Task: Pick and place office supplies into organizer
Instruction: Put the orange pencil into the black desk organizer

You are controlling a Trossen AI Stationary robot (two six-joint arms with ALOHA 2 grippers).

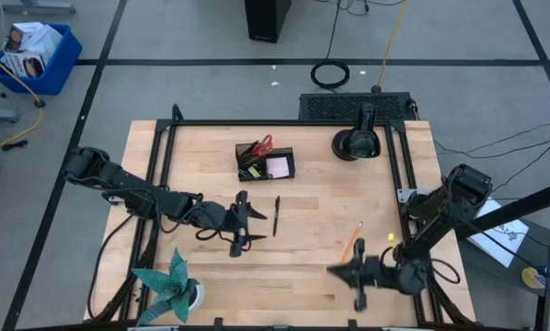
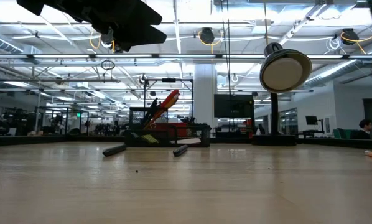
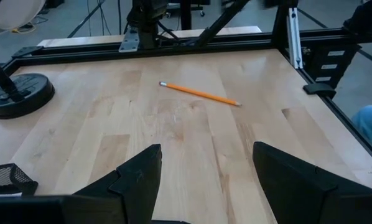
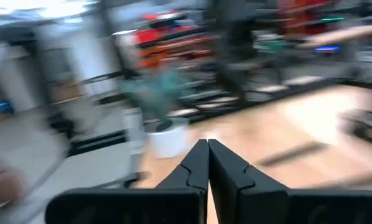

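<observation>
Three loose supplies lie on the bare wood outside the organizer. Starting at the left, the left gripper [image 1: 254, 223] hovers over the middle of the table with its fingers [image 3: 139, 180] spread apart and nothing between them. Just beyond its fingertips lies a thin black pen [image 1: 277, 216], flat on the boards and clear of the jaws. Behind that gripper, toward the table's far edge, stands the organizer [image 1: 265, 162], a small black rectangular box; its taller section holds red-handled scissors [image 1: 265, 142] that stick up at a slant, along with some yellow and black bits, and its lower tray holds a pink sticky-note pad [image 1: 277, 166]. Further right, an orange pencil [image 1: 351, 241] with a pale eraser end lies at an angle on the wood, straight ahead of the left gripper and close beside the right one. The right gripper [image 1: 334, 271] hovers near the front right edge, its two fingers [image 4: 195, 163] pressed together on nothing.
</observation>
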